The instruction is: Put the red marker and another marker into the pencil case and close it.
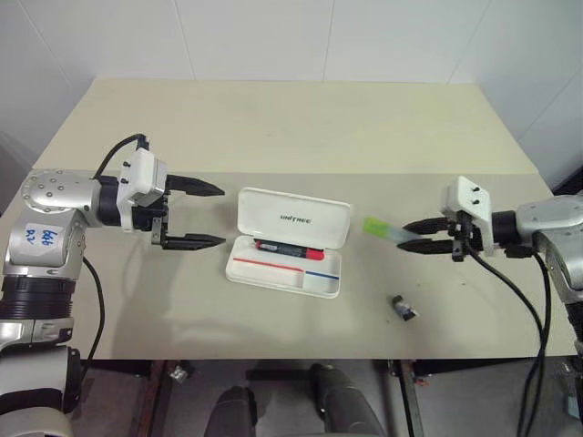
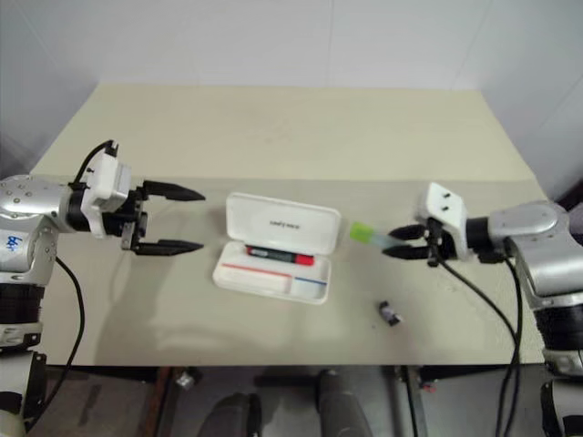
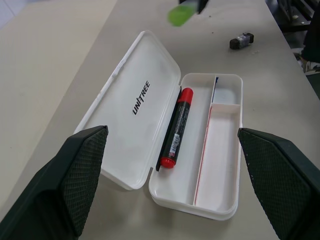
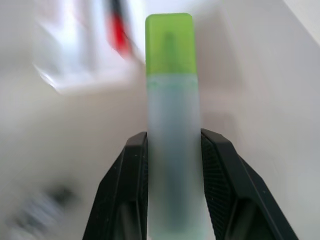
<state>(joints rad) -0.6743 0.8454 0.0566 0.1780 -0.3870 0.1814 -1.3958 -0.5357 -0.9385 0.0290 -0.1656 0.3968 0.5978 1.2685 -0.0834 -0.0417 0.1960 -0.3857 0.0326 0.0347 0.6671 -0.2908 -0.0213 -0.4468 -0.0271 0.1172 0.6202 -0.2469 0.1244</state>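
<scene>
The right end effector (image 1: 412,233) grips the light green marker (image 4: 171,100) above the bench (image 1: 273,127). The left end effector (image 1: 208,216) gapes wide beside the open pencil case (image 1: 290,218), red marker (image 3: 176,127) lying inside

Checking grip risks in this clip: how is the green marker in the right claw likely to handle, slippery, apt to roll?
The green marker looks stiff: it juts straight from the right claw without sagging. Its smooth, frosted barrel might slip, as only its lower part sits between the fingers. Probably light and round, so it may roll if dropped on the table rather than into the open pencil case.
</scene>
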